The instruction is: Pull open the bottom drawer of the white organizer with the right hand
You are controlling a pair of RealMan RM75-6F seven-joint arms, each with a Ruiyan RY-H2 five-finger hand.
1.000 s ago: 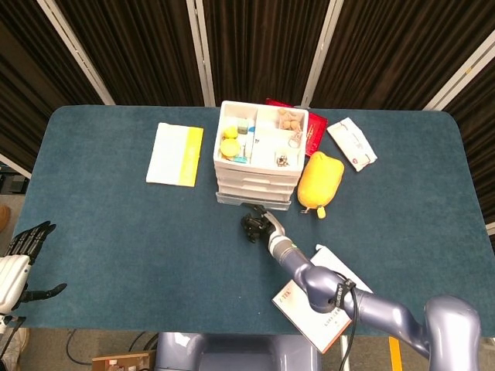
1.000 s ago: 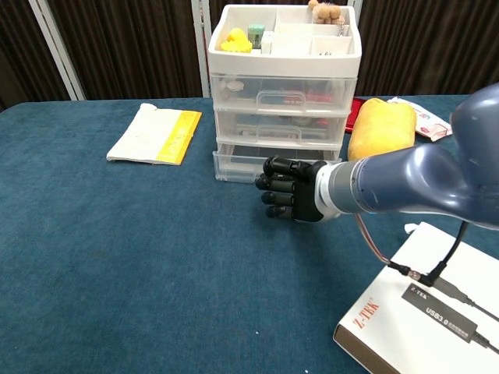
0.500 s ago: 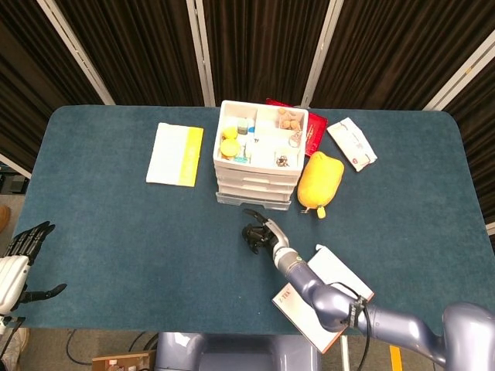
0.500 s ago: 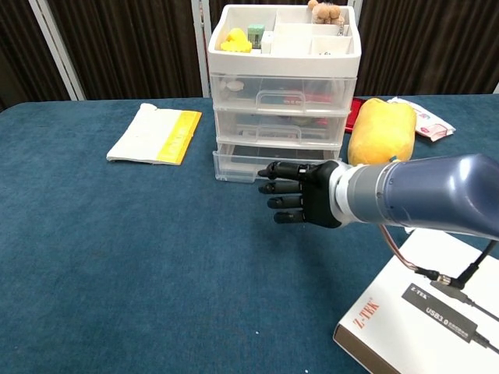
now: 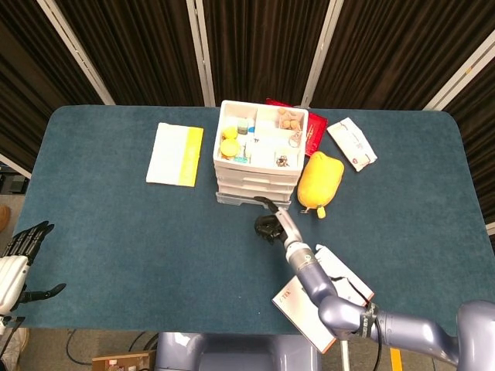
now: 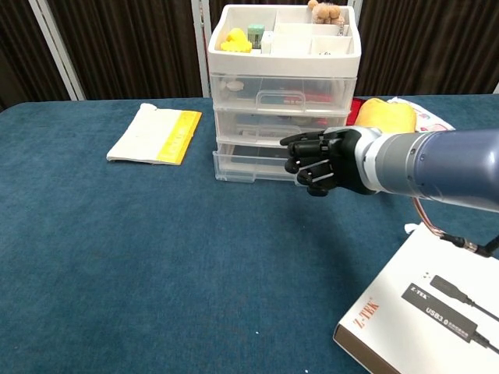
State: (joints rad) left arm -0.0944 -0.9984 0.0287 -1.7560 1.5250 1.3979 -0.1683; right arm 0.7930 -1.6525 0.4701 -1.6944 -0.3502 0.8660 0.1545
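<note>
At counter centre: white organizer (image 6: 283,86), bottom drawer (image 6: 253,164) closed.
Right hand (image 6: 321,161): yours, fingers apart, empty, lifted from 6 o'clock to drawer front.
Meaning: handle not yet hooked.

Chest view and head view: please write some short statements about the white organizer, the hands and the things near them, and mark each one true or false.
1. The bottom drawer of the white organizer is pulled fully out. False: it sits nearly flush with the drawers above.
2. The right hand is in front of the organizer, holding nothing. True.
3. The yellow pouch lies left of the organizer. False: it lies right of it.
4. The left hand is at the table's left edge, far from the organizer. True.
5. A white and yellow booklet lies left of the organizer. True.
</note>
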